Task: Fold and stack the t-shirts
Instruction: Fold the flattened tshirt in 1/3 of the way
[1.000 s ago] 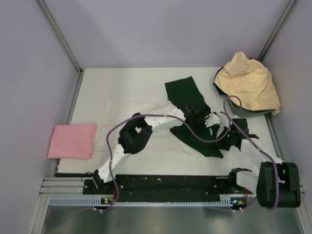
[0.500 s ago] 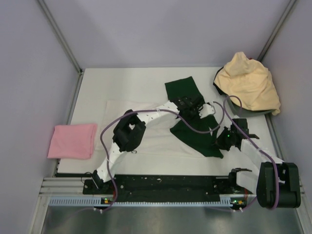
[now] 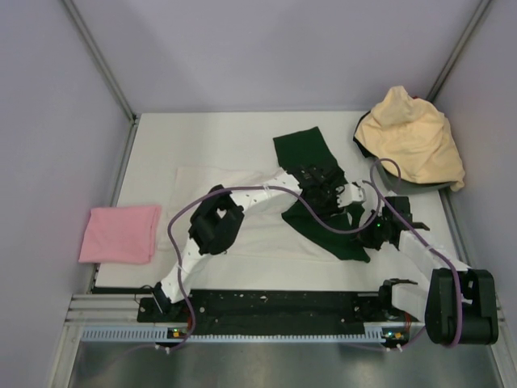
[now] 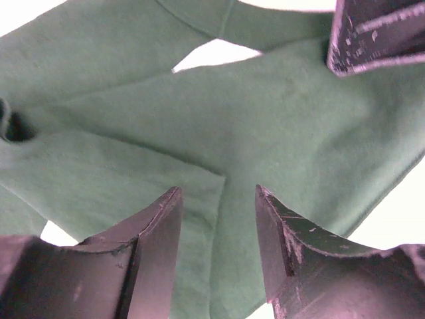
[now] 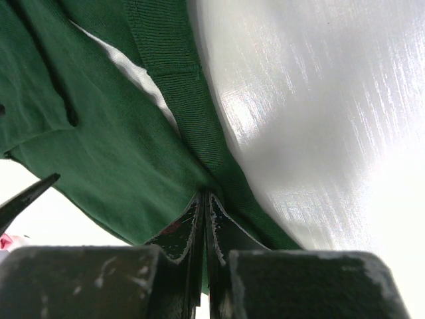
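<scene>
A dark green cloth point(image 3: 311, 152) lies crumpled on top of the spread white t-shirt point(image 3: 242, 234) at the table's middle. Above its middle hangs my left gripper point(image 3: 329, 187). Its fingers stand apart in the left wrist view, with green cloth point(image 4: 265, 113) below the gap of the left gripper point(image 4: 219, 199) and nothing pinched. My right gripper point(image 3: 373, 230) is at the cloth's right edge. In the right wrist view the right gripper point(image 5: 204, 199) is shut on the ribbed hem of the green cloth point(image 5: 99, 146). A folded pink t-shirt point(image 3: 121, 233) lies at the left. A pale yellow-tan t-shirt point(image 3: 412, 141) is heaped at the back right.
The yellow-tan tee sits in a dark container whose rim point(image 3: 422, 188) shows beneath it. Grey walls close in the table on the left, back and right. Bare white tabletop point(image 5: 319, 100) shows right of the hem. Purple cables loop over both arms.
My left gripper, shut a moment ago, has opened over the green cloth and shifted slightly. The right gripper has stayed shut on the hem in the same place.
</scene>
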Motion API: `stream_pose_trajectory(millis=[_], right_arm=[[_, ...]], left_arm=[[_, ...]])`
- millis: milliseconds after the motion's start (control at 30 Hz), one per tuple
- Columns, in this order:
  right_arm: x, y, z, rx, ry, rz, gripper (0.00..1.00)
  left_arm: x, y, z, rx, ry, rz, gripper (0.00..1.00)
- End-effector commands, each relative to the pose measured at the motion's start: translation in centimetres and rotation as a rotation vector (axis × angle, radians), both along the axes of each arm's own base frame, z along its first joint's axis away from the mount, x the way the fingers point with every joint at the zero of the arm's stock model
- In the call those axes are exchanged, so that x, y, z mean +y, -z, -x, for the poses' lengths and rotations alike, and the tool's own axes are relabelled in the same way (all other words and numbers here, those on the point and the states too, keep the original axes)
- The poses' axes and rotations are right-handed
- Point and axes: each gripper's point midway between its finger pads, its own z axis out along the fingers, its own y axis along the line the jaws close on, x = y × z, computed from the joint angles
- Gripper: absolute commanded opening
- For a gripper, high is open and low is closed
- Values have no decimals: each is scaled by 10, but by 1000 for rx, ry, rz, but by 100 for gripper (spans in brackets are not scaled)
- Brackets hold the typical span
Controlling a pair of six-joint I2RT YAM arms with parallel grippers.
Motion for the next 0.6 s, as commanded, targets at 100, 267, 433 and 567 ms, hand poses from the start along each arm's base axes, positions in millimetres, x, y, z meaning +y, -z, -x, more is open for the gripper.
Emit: stream_pose_trajectory(millis=[100,267,433,567], right_arm=[[-11,14,14,61,6,60,0],[-11,14,13,60,0,62,0],[-11,14,13,60,0,57,0],[-11,14,14,58,-2,61,0]], left_arm=[[-10,14,-21,-31,-28,-18,50],[-8,29,-15,-23,-6,-59,49],[-9,35,-22,-47,-33,-71,24],[-10,27,-17,-30,-20,-52,5]])
